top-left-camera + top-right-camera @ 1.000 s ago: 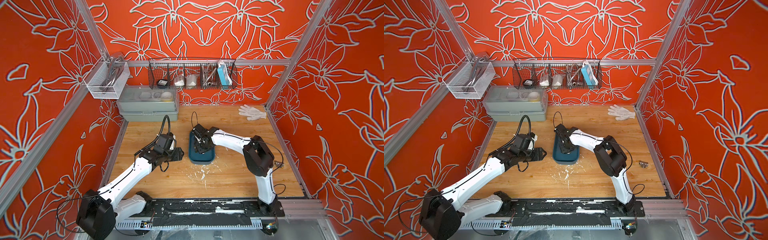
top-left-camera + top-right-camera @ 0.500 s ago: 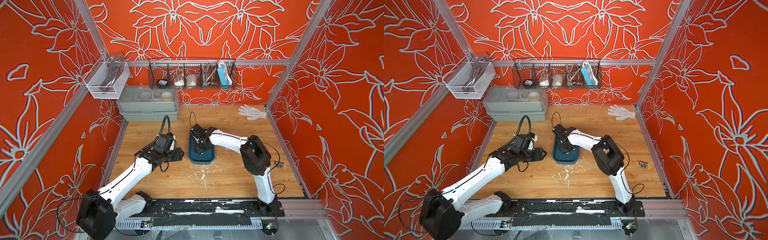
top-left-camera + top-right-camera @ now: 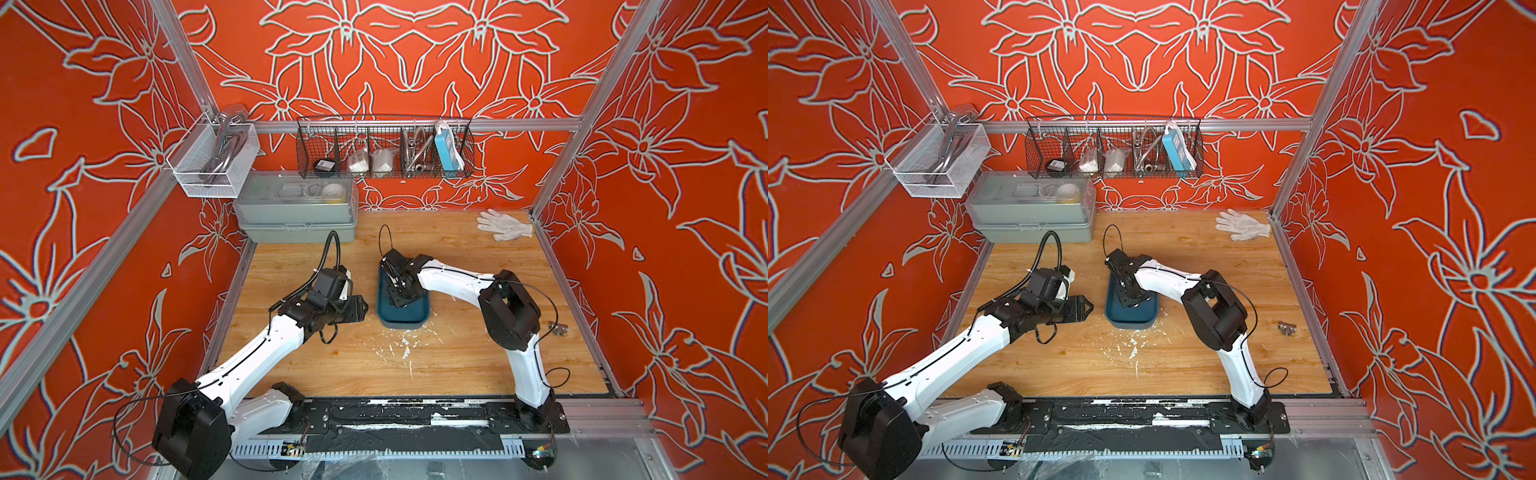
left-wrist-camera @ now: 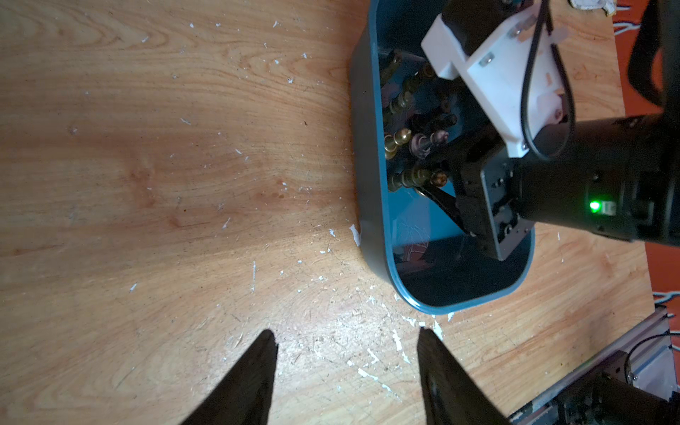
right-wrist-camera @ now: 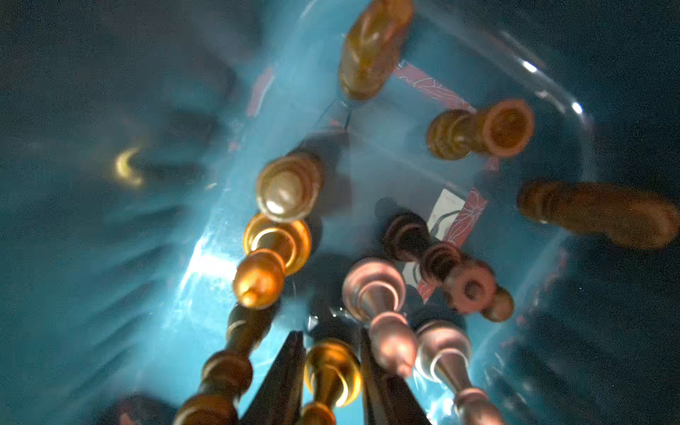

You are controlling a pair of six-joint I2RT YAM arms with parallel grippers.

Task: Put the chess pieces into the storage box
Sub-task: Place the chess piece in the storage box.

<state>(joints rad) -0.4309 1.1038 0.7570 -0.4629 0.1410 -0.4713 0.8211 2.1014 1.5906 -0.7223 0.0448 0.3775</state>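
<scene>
Since jaws of the right gripper (image 5: pixel 330 333) flank a shiny gold chess pawn (image 5: pixel 331 371) inside the dark teal plastic storage box (image 3: pixel 402 322), clamping unclear, withdrawing might drag it out; the left gripper (image 4: pixel 346 331) gapes empty.

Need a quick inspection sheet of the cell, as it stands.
Surface: wooden table, white flecks near the storage box.
Job's things: chess pieces lie inside it.
Clutter: white glove, small metal fitting, grey case.
Grippers: left tool open, empty, over bare wood; right tool inside the box, jaws flanking a gold piece, grip unclear.
Cables: black wrist cable loops free above each arm.
Surroundings: orange floral walls, wire baskets on the rear rail.
</scene>
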